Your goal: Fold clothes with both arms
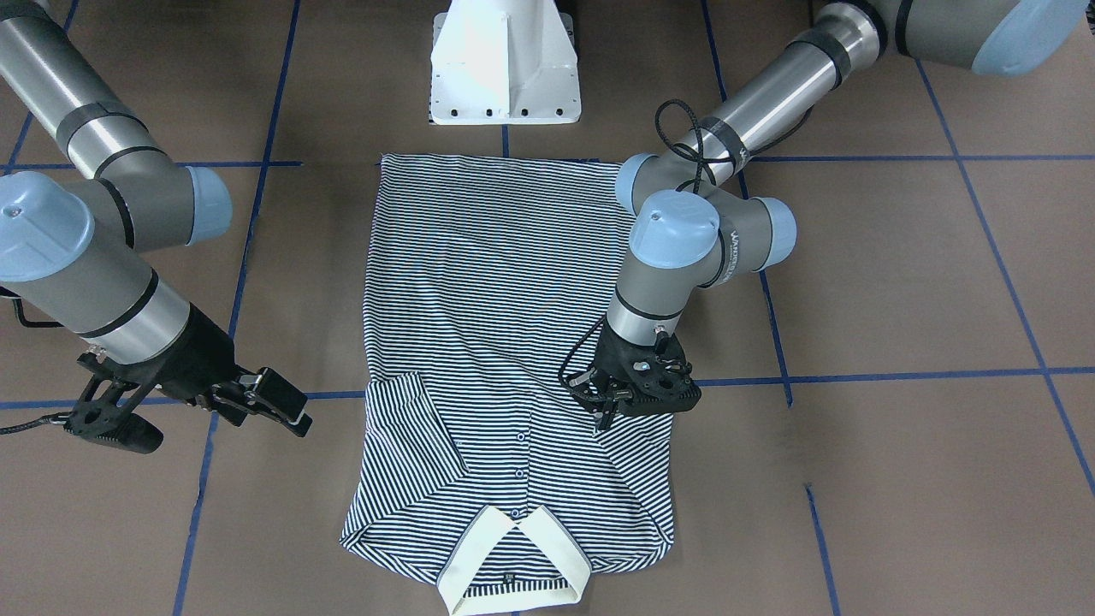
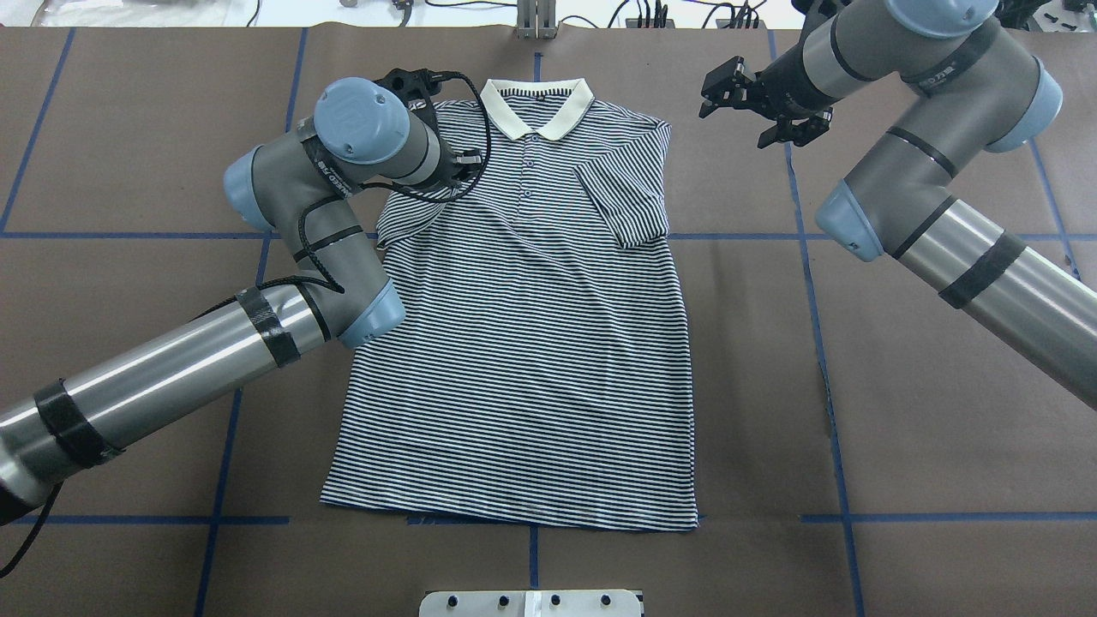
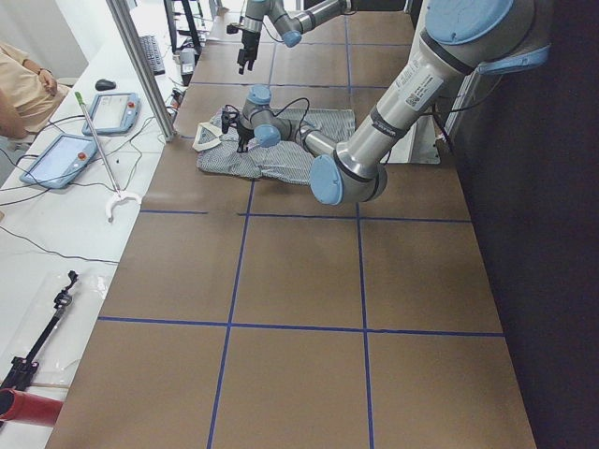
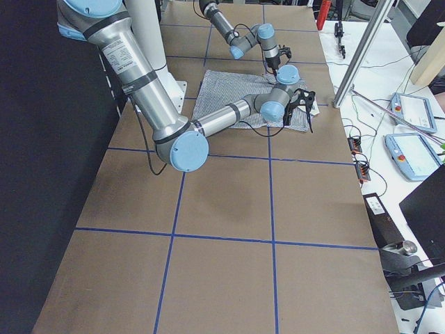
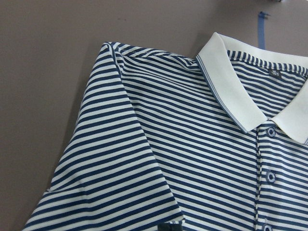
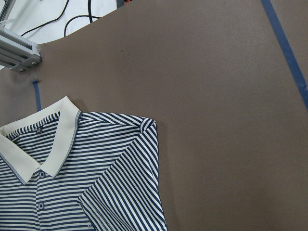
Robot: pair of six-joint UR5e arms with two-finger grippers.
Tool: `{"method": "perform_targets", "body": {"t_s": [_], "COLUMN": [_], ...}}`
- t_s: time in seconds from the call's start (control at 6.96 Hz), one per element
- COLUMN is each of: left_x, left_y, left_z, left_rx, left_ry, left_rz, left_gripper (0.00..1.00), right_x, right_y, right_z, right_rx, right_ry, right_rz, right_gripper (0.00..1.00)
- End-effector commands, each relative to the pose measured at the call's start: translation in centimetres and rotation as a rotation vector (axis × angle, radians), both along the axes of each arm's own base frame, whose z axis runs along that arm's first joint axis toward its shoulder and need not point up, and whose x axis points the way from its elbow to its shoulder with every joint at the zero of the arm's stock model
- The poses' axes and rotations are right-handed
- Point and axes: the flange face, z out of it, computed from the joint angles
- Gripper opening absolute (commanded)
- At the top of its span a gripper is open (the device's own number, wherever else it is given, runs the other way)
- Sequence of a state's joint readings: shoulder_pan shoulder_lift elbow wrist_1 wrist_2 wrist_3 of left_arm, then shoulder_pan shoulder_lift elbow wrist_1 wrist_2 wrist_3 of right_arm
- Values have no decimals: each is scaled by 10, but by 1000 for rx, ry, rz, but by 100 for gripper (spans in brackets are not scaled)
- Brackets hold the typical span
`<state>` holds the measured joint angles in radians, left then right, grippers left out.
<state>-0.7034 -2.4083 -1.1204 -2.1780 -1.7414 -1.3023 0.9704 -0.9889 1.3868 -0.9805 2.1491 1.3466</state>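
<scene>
Beside the shirt [image 2: 531, 343], right tool [image 2: 737, 116] spread.

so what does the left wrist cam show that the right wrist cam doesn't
Only the left wrist view: the shirt's left-side shoulder, close up. Only the right wrist view: the right-side shoulder, the folded sleeve lying over the chest, and a metal frame past the edge of the table. Both: the cream collar, the buttons and some blue tape.
</scene>
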Motion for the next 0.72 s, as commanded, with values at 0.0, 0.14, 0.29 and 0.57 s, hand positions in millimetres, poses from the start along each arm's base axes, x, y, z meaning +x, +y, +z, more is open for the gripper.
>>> {"method": "perform_targets", "body": {"t_s": [0.0, 0.14, 0.29, 0.57], "left_x": [10, 11, 11, 13], "left_y": [-17, -23, -24, -27], "left_z": [13, 21, 12, 9], "left_rx": [47, 59, 73, 75], "left_ry": [-16, -22, -2, -4], "left_rz": [-68, -89, -94, -100], "left_gripper": [0, 0, 0, 0], "right_x": [-2, -3, -3, -3], "right_y": [1, 1, 1, 1], "right_z": [-1, -1, -1, -1], "right_rx": [0, -2, 0, 0], "right_ry": [-1, 0, -1, -1], "right_rz": [-2, -3, -3, -3], "right_gripper": [100, 100, 100, 100]}}
